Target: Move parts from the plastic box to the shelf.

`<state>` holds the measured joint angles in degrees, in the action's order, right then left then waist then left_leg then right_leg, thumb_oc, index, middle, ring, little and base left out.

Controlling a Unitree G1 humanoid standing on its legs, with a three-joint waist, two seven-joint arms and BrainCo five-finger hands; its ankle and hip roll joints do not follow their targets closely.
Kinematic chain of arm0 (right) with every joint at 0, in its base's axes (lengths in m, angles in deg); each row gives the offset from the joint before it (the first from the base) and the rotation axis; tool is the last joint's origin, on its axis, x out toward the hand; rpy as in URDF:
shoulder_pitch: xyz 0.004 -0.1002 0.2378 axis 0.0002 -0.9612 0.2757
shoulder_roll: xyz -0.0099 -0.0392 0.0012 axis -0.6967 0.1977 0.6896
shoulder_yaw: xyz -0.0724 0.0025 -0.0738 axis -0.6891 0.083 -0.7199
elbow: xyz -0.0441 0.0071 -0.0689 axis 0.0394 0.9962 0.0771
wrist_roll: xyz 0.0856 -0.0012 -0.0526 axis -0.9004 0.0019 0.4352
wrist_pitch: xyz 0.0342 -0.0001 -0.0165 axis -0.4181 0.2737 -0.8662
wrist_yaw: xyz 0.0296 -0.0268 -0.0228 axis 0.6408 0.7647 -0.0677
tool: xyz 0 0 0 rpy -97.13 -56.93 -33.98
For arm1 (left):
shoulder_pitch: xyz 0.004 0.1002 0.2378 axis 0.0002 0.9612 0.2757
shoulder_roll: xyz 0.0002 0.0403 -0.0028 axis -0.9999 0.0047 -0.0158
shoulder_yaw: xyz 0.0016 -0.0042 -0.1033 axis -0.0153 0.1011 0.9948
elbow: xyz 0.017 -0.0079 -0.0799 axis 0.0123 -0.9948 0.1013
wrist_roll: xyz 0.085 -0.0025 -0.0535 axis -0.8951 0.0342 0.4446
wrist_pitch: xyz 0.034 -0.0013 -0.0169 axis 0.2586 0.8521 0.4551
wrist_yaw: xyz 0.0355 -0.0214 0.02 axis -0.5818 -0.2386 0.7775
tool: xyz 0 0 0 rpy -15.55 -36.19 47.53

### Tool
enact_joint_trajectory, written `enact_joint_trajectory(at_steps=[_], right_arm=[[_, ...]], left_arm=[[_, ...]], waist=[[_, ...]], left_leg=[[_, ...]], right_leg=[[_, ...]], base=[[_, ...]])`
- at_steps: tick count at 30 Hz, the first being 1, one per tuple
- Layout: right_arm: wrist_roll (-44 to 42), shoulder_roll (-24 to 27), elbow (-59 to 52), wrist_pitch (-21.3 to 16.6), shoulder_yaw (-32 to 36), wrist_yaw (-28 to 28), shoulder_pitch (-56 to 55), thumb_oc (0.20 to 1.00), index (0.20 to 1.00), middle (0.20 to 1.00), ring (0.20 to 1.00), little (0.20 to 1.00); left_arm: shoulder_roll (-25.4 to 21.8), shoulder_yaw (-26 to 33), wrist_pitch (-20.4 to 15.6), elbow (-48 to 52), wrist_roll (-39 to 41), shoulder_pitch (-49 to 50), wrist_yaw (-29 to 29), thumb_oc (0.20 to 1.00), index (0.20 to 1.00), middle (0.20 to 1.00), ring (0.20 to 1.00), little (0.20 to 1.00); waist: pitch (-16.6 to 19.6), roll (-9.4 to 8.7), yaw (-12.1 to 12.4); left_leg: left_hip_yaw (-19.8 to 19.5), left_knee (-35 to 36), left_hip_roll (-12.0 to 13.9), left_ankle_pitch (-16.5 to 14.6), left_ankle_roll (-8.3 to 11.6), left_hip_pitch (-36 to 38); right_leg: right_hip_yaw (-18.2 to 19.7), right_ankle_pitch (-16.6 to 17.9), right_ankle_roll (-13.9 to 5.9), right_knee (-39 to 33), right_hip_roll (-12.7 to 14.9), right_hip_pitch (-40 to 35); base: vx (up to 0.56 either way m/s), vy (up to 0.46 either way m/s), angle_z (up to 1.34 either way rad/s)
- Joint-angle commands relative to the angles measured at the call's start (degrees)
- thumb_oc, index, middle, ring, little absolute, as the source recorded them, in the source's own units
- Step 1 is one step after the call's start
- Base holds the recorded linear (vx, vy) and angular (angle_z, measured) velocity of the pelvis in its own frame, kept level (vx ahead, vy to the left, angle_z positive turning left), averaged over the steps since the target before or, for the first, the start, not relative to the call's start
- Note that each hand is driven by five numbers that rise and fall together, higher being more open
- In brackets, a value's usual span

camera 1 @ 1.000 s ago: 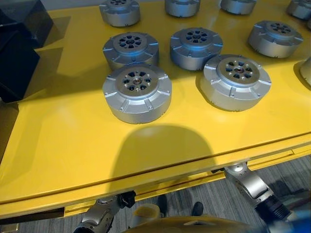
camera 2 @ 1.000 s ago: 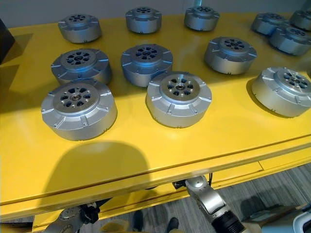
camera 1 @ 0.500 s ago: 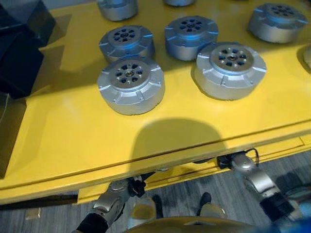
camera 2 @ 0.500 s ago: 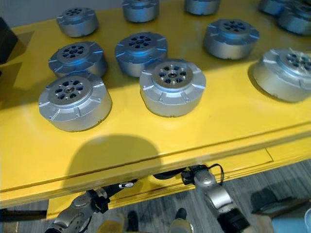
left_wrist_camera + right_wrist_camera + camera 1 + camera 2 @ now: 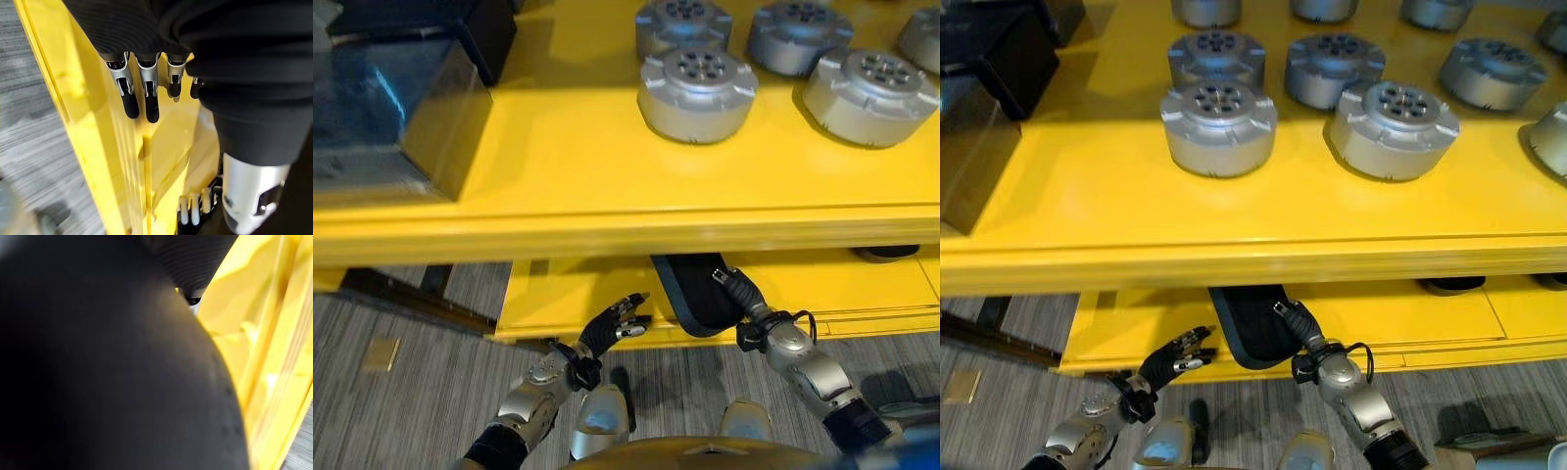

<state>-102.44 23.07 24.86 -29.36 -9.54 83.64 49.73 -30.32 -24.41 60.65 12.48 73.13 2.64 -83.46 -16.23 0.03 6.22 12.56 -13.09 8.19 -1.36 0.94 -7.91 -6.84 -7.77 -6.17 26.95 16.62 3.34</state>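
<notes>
Several silver round parts stand on the yellow shelf top (image 5: 558, 196), the nearest part (image 5: 697, 93) in the middle. A dark plastic box (image 5: 391, 108) sits at the shelf's left end. Below, a black rounded thing (image 5: 690, 289) is held over the lower yellow shelf (image 5: 1136, 323). My right hand (image 5: 744, 294) reaches under the top shelf and grips that black thing's right edge. My left hand (image 5: 612, 328) hovers at the lower shelf's front edge with straight fingers (image 5: 131, 100), holding nothing.
A second black box (image 5: 1013, 59) stands behind the first at the far left. More silver parts fill the back and right of the top shelf. Grey carpet floor (image 5: 401, 411) lies in front of the shelf.
The camera has tipped down and shifted, bringing the lower shelf into view. Both hands have moved about level and now show more fully below the shelf edge.
</notes>
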Motion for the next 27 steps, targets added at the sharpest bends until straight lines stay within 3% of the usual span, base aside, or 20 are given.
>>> enact_joint_trajectory(at_steps=[1, 4, 7, 8, 15, 23, 27], right_arm=[[-2.55, 2.19, -5.91, -3.38, 2.13, -0.53, 9.14, 0.2, 0.2, 0.2, 0.2, 0.2], [-5.01, 5.06, -3.92, 1.13, 4.76, -1.47, 18.59, 0.2, 0.2, 0.2, 0.2, 0.2], [-4.12, 5.02, -2.63, 2.95, 4.12, -2.11, 23.84, 0.2, 0.2, 0.2, 0.2, 0.2], [-4.34, 5.46, -1.83, 3.59, 4.21, -2.51, 27.44, 0.2, 0.2, 0.2, 0.2, 0.2], [-7.28, 6.8, 0.15, 6.18, 5.76, -2.41, 32.67, 0.2, 0.2, 0.2, 0.2, 0.2], [-6.02, 7.81, 4.83, 7.84, 6.14, -2.7, 40.56, 0.2, 0.2, 0.2, 0.2, 0.2], [-6.17, 8.22, 9.11, 8.38, 5.54, -5.45, 45.76, 0.2, 0.2, 0.2, 0.2, 0.2]], left_arm=[[-1.36, -0.27, 1.61, 3.51, 3.19, -1.4, 0.37, 1.0, 1.0, 1.0, 1.0, 1.0], [-1.12, -3.0, 3.55, 7.11, 3.92, -5.76, 0.44, 1.0, 1.0, 1.0, 1.0, 1.0], [-0.39, -4.6, 2.14, 7.03, 5.34, -8.23, 1.04, 1.0, 1.0, 1.0, 1.0, 1.0], [0.24, -5.67, 1.4, 7.5, 5.89, -10.39, 2.5, 1.0, 1.0, 1.0, 1.0, 1.0], [0.64, -6.88, 1.63, 7.16, 5.84, -12.25, 4.2, 1.0, 1.0, 1.0, 1.0, 1.0], [0.37, -7.95, 1.33, 5.64, 6.68, -13.37, 4.64, 1.0, 1.0, 1.0, 1.0, 1.0], [-0.17, -8.54, 1.89, 5.11, 7.05, -13.97, 4.86, 1.0, 1.0, 1.0, 1.0, 1.0]], waist=[[-2.33, -1.43, 1.12], [-6.9, 0.0, 0.98], [-9.78, 0.63, 0.5], [-11.6, 0.71, 0.29], [-13.33, 0.33, -0.28], [-13.53, 0.64, -0.06], [-13.53, 0.61, 0.86]], left_leg=[[0.37, -4.48, 2.55, -2.43, 1.23, -1.54], [0.62, -2.59, 5.44, -0.01, 3.48, -2.89], [0.84, -5.41, 6.31, -0.55, 3.56, -6.04], [2.31, -9.09, 7.71, -1.59, 3.24, -9.0], [4.22, -17.63, 9.93, -6.13, 2.65, -11.93], [4.25, -22.32, 10.22, -8.73, 1.75, -14.12], [3.66, -23.04, 9.78, -9.29, 1.49, -14.77]], right_leg=[[-7.02, 1.42, -1.06, -13.93, -3.06, -3.95], [-9.73, 0.81, 0.02, -9.68, -2.74, 2.06], [-9.59, 0.52, 0.6, -3.63, -2.21, 9.13], [-10.55, -0.15, 0.74, 1.69, -0.01, 13.9], [-10.84, -3.37, 0.33, 10.42, 3.15, 18.34], [-9.8, -5.11, 0.85, 14.79, 3.31, 20.6], [-9.72, -5.7, 1.01, 16.08, 3.0, 20.86]], base=[[-0.53, -0.546, 0.21], [-0.44, -0.236, -0.04], [-0.37, -0.061, -0.22], [-0.31, -0.021, -0.2], [-0.1, 0.009, -0.15], [0.01, 0.05, -0.05], [0.04, 0.017, -0.02]])
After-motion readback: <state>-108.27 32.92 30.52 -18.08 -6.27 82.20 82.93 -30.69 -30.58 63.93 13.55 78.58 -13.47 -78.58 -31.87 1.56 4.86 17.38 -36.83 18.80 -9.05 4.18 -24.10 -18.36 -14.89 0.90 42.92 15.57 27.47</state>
